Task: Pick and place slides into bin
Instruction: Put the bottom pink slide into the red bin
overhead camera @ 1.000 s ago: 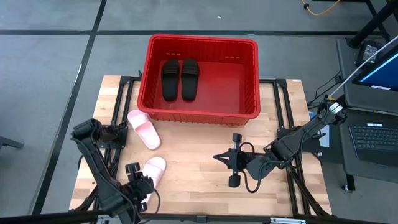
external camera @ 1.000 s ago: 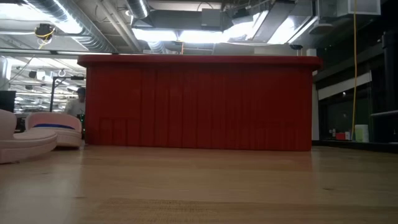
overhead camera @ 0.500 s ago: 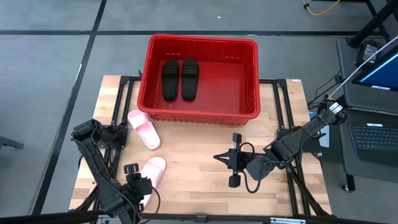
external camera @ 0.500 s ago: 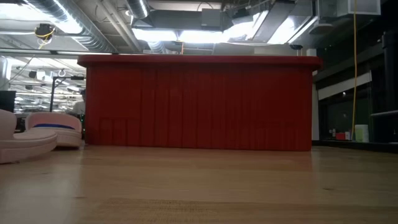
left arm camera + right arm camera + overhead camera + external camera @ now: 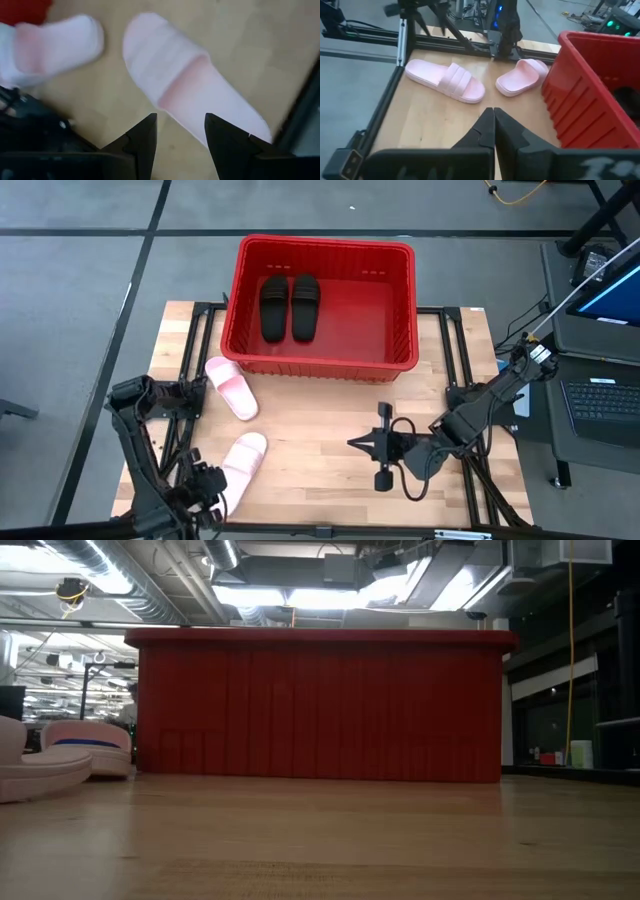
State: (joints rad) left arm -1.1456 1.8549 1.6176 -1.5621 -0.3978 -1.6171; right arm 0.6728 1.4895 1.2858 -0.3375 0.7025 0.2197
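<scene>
Two black slides point(image 5: 273, 307) point(image 5: 305, 306) lie side by side on the floor of the red bin point(image 5: 400, 320), at its left. One pale pink slide point(image 5: 231, 387) lies flat on the table in front of the bin's left corner. The other pink slide point(image 5: 241, 461) lies nearer the front edge, and also shows in the left wrist view point(image 5: 185, 85). My left gripper point(image 5: 212, 479) is open just short of this slide's near end, its fingers point(image 5: 145, 137) apart and holding nothing. My right gripper point(image 5: 381, 450) is shut and empty over the table's middle front.
The bin stands at the table's far edge and fills the low view point(image 5: 320, 705). Bare wood lies between the two arms. Black frame rails point(image 5: 190, 350) run along the table's left and right sides. A desk with a laptop point(image 5: 600, 395) stands beyond the right edge.
My left gripper has drawn back toward the table's near-left corner, away from the near pink slide, which has stayed in place. My right gripper has shifted slightly toward the near edge.
</scene>
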